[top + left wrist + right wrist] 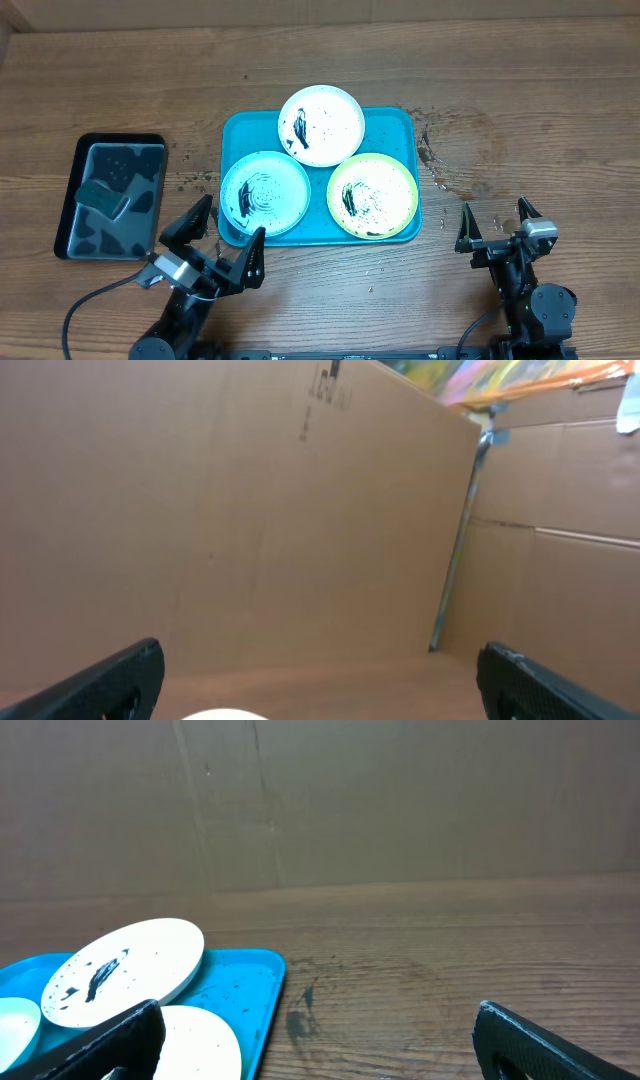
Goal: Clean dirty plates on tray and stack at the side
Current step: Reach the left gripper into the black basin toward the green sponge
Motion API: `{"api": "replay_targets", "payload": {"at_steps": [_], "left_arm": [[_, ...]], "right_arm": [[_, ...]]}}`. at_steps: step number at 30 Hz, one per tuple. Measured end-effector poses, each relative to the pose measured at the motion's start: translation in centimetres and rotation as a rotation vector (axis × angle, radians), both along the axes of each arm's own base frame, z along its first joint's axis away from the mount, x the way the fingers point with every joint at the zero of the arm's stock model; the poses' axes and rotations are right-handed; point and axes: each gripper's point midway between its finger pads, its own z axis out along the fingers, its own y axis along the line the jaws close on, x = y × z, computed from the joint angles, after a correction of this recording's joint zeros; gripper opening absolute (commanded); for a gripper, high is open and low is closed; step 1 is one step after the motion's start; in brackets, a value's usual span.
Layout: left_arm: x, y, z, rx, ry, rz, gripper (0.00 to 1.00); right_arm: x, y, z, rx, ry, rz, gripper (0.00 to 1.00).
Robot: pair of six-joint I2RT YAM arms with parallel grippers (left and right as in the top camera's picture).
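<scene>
The turquoise tray (243, 130) lies mid-table with three smeared plates on it. The white-rimmed plate (321, 124) is at the back, the light blue one (265, 193) front left, the yellow-green one (372, 196) front right. My left gripper (235, 215) is open at the tray's near left corner, beside the blue plate, and holds nothing. Its wrist view shows wide-apart fingers (110, 680) and a sliver of a plate (225, 715). My right gripper (494, 208) stands open and empty over bare wood right of the tray. Its wrist view shows the white-rimmed plate (120, 970) and the tray (245, 980).
A smaller black tray (75, 160) with a dark sponge (105, 198) sits at the left. Wet marks and specks (450, 160) stain the wood right of the turquoise tray. A cardboard wall (250, 510) stands behind the table.
</scene>
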Motion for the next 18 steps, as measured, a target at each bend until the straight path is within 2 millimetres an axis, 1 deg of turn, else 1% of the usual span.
{"api": "replay_targets", "payload": {"at_steps": [2, 4, 6, 8, 9, 10, 11, 14, 16, 18], "left_arm": [[0.3, 0.3, 0.3, 0.03, 0.049, 0.034, 1.0], [1.1, 1.2, 0.5, 0.056, 0.171, 0.099, 1.0], [1.8, 2.1, 1.4, 0.092, 0.28, 0.163, 1.0], [2.6, 2.7, 1.8, 0.14, 0.399, 0.203, 1.0], [3.0, 2.9, 2.0, 0.17, 0.471, 0.213, 1.0], [3.8, 3.1, 1.9, 0.209, 0.564, 0.217, 1.0], [4.6, 3.1, 2.1, 0.236, 0.621, 0.213, 1.0], [6.9, 3.1, 1.1, 0.296, 0.803, 0.184, 1.0], [8.3, 3.3, 0.5, 0.315, 0.886, 0.18, 1.0], [9.6, 4.4, -0.5, 0.313, 0.996, 0.221, 1.0]], "right_arm": [[0.0, 0.0, 0.0, 0.001, 0.001, 0.0, 1.0], [0.0, 0.0, 0.0, 0.0, 0.0, 0.0, 1.0], [0.0, 0.0, 0.0, 0.0, 0.0, 0.001, 1.0], [0.0, 0.0, 0.0, 0.0, -0.001, 0.001, 1.0], [0.0, 0.0, 0.0, 0.0, -0.001, 0.0, 1.0], [0.0, 0.0, 0.0, 0.0, 0.0, 0.001, 1.0], [0.0, 0.0, 0.0, 0.0, 0.0, 0.0, 1.0], [0.0, 0.0, 0.0, 0.0, -0.001, 0.0, 1.0], [0.0, 0.0, 0.0, 0.0, 0.0, 0.001, 1.0], [0.0, 0.0, 0.0, 0.0, 0.0, 0.001, 1.0]]}}
